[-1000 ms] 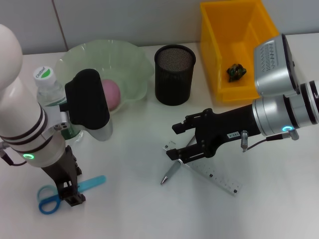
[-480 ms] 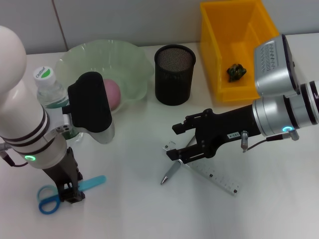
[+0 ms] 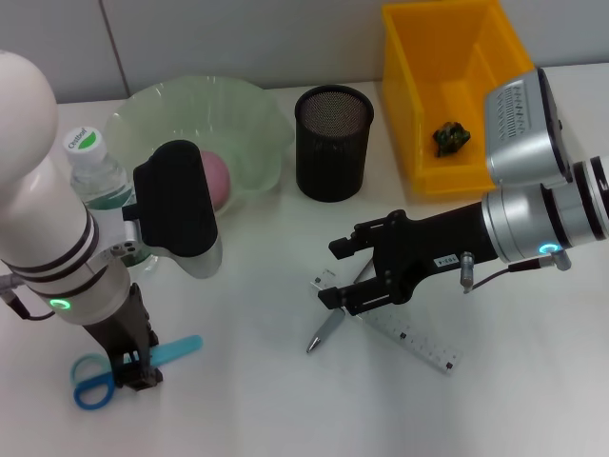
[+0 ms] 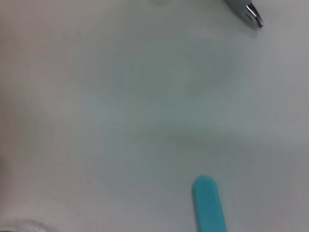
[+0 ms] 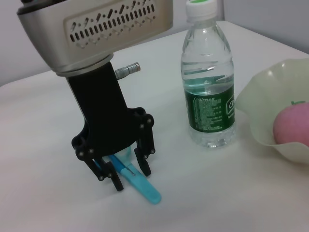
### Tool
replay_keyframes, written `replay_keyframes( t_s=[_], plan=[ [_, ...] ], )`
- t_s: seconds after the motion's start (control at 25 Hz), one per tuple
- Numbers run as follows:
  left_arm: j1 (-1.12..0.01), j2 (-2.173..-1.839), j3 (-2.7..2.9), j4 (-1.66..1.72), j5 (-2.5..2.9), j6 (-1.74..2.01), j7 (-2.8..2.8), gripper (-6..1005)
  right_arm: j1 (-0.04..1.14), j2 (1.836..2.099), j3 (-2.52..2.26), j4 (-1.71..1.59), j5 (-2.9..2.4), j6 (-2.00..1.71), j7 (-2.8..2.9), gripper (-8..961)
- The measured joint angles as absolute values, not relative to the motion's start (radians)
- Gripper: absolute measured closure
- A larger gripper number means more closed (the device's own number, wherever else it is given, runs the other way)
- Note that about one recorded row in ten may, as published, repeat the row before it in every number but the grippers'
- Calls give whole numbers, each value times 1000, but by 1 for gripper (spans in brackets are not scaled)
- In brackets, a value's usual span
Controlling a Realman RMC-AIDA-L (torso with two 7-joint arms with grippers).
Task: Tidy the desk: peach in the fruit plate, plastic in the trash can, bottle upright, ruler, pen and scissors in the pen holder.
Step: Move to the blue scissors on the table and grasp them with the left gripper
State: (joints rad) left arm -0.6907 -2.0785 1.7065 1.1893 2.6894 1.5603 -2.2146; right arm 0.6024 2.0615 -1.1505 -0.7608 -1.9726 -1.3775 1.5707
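Blue scissors [image 3: 92, 382] lie at the table's front left, blades pointing right. My left gripper [image 3: 134, 367] stands over them, closed around them, with its fingers on either side of the blades; the right wrist view shows this gripper [image 5: 123, 173] and the scissors [image 5: 137, 182]. My right gripper [image 3: 335, 273] is open, low over the far end of the clear ruler [image 3: 411, 340] and the silver pen [image 3: 324, 333]. The black mesh pen holder [image 3: 333, 143] stands at the back centre. The peach [image 3: 215, 181] lies in the green fruit plate [image 3: 249, 114]. The bottle [image 3: 91, 174] stands upright. Dark plastic [image 3: 451, 136] lies in the yellow bin [image 3: 419, 114].
The bottle [image 5: 208, 96] and plate [image 5: 256, 116] stand close behind my left arm. The left wrist view shows the scissors' blade tip [image 4: 209, 203] and the pen's tip [image 4: 252, 13] on bare white table. The yellow bin stands behind my right arm.
My left arm has shifted slightly to the right and its gripper has closed further around the scissors' blades. The right arm has not moved.
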Motion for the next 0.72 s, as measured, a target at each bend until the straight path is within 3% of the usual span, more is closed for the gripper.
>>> replay_keyframes(
  t_s=[0.72],
  plan=[
    [-693,-2078,1707,1187,2697,1558,-2218,624,600,2063,-1149,-761,-1970,-1379,1563,210]
  ],
)
